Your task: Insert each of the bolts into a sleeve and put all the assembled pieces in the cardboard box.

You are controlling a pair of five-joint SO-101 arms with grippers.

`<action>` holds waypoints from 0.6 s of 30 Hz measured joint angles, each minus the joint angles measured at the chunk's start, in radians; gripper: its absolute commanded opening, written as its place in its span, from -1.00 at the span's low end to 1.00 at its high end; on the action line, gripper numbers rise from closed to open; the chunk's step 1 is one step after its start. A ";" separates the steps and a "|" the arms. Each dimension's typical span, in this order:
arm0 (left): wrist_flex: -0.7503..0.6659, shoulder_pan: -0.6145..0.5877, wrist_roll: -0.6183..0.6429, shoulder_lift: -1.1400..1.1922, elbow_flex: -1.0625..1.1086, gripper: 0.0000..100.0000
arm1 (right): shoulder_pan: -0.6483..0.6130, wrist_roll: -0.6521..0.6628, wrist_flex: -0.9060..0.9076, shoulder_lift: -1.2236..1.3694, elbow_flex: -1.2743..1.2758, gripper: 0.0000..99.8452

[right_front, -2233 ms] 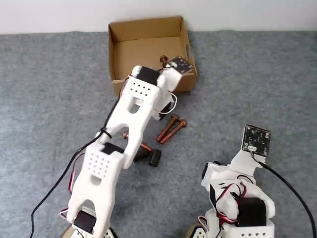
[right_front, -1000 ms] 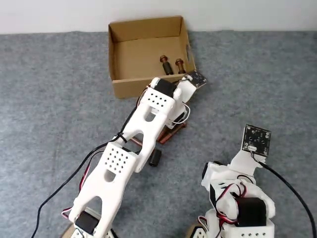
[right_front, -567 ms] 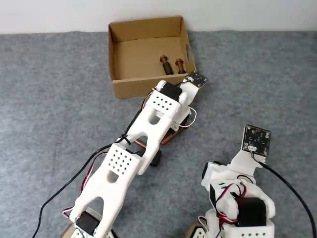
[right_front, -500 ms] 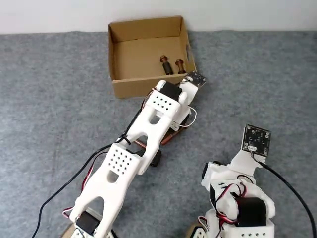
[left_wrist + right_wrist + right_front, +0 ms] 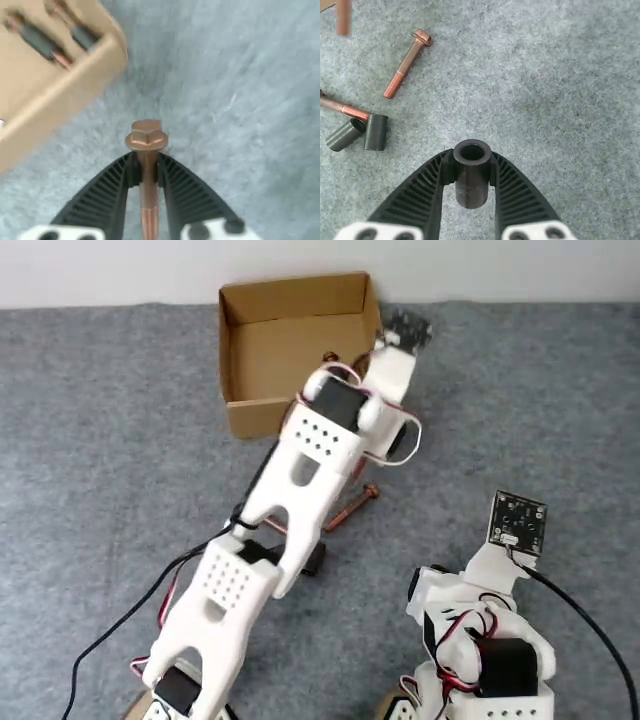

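I count two assembled pieces (image 5: 37,40) in the brown cardboard box (image 5: 65,95), upper left. My left end effector (image 5: 146,162) clamps a copper hex-head bolt (image 5: 146,139), and my right end effector (image 5: 471,160) clamps a black cylindrical sleeve (image 5: 471,189). Loose bolts (image 5: 407,62) and loose sleeves (image 5: 375,132) are left to do.

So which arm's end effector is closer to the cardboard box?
Left. The left end effector hangs beside the cardboard box, holding a bolt; the right end effector sits well away, holding a sleeve.

The right gripper (image 5: 471,159) clamped a dark sleeve (image 5: 471,181) upright, bore toward the camera, over the grey table (image 5: 560,75). Farther off lay a loose bolt (image 5: 407,62); a second bolt (image 5: 342,107) ended just beside two spare sleeves (image 5: 376,132), which touched each other.
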 measured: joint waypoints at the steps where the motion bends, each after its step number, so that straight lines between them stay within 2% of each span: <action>1: 0.002 0.000 0.000 -0.041 0.021 -0.99 | 0.000 0.000 0.000 0.000 0.000 -0.98; 4: 0.003 0.000 -0.002 -0.184 0.147 -0.99 | 0.000 0.000 0.000 0.000 0.000 -0.98; 13: 0.002 0.000 0.060 -0.703 0.733 -0.99 | 0.000 0.000 0.000 -0.123 0.000 -0.98; 18: -0.118 0.000 0.066 -0.994 1.011 -0.99 | 0.000 0.000 0.000 -0.210 0.000 -0.98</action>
